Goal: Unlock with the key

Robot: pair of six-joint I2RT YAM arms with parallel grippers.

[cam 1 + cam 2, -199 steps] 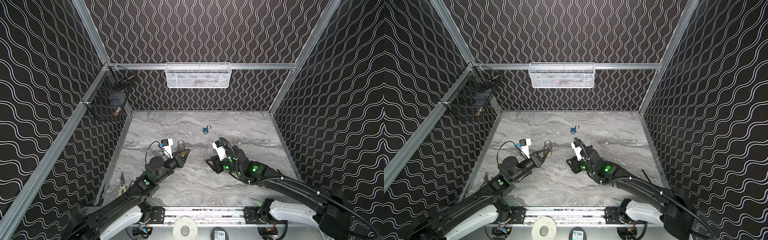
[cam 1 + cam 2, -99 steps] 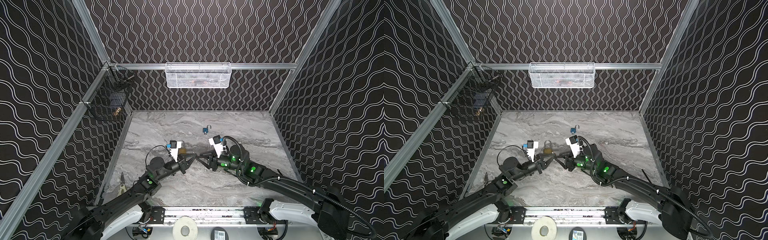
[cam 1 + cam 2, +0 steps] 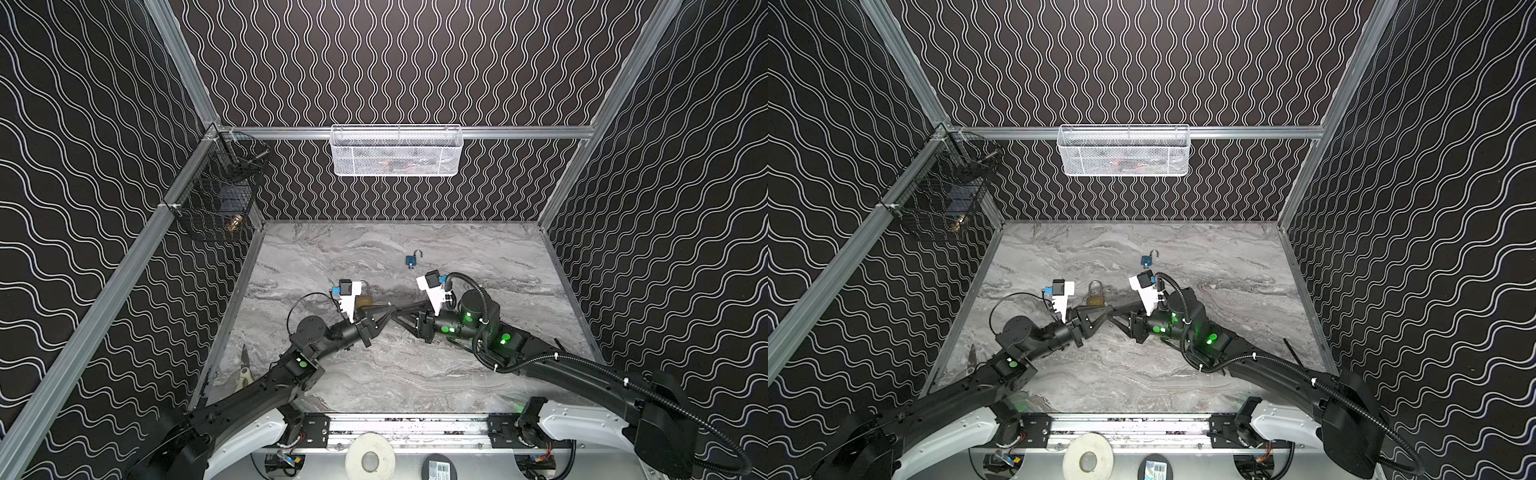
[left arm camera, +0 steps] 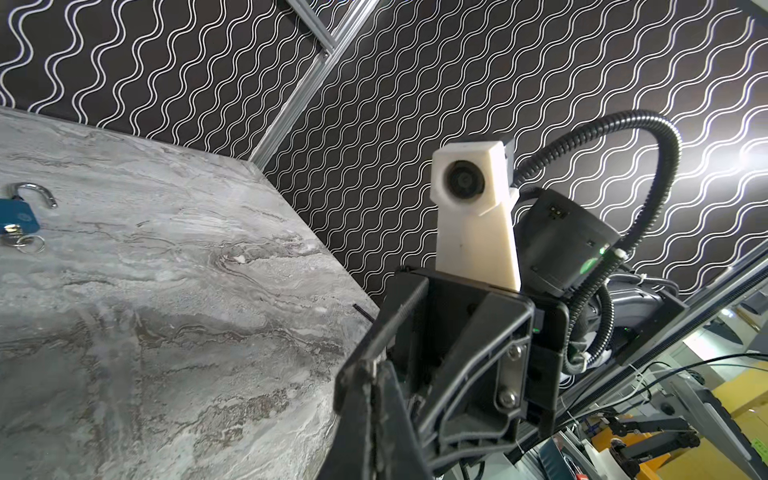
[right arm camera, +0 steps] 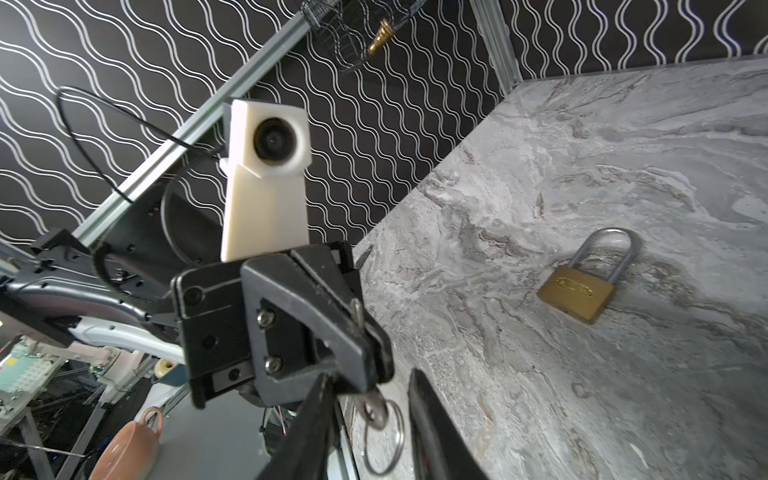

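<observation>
The left claw (image 5: 370, 353) is clamped on a small flat silver key (image 5: 374, 409), its wire ring (image 5: 384, 440) dangling. The right claw (image 3: 397, 312) stands apart round the key's head, seemingly not touching it. Nearby, a boxy brass padlock (image 5: 575, 293) with a steel shackle (image 5: 614, 232) lies shut on the grey marbled surface (image 3: 415, 374).

The grey marbled worktop (image 3: 478, 249) before me carried a brass padlock (image 3: 1095, 296) lying flat near the middle, shackle closed. Farther back lay a small blue padlock (image 3: 411, 261), shackle open, keys (image 4: 16, 237) at its base. Snips (image 3: 245, 370) lay by the left edge, and a thin black rod (image 3: 1292, 351) near the right.
</observation>
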